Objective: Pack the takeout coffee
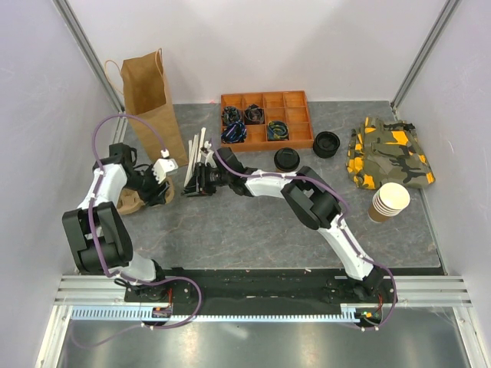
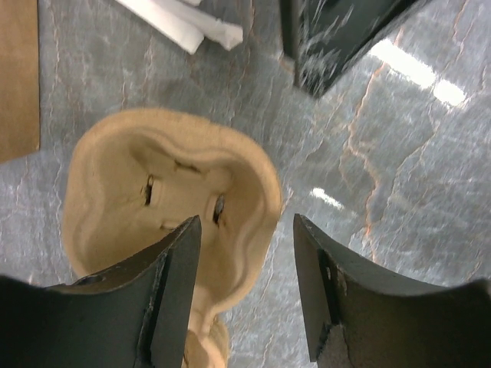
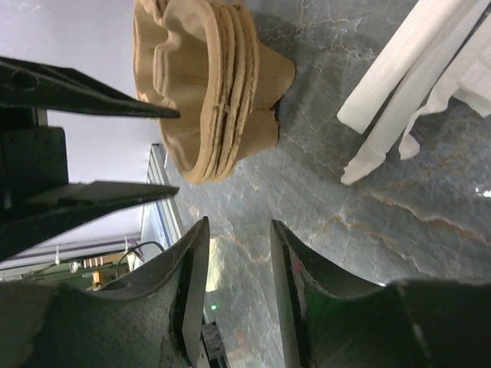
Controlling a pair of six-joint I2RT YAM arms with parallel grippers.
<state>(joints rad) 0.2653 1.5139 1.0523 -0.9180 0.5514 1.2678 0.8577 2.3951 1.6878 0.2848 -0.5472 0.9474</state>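
Carriers [image 2: 153,199] beneath open left end effector [image 2: 245,224]

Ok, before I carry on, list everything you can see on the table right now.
paper bag: one, brown, standing far left
compartment tray: one, orange, far centre, holding a few black-and-blue items
takeout coffee: one, black lid seen from above, just in front of the tray
loose lids: one stack, black, right of the tray
camouflage fabric bundle: one, green, orange and black, far right
nested cups: one stack, tan, white inside, right side
paper-wrapped sticks: several, white, left of centre
pulp cup carriers: one stack, tan, near left
left gripper: open, over the carriers
right gripper: partly closed, empty, beside the sticks
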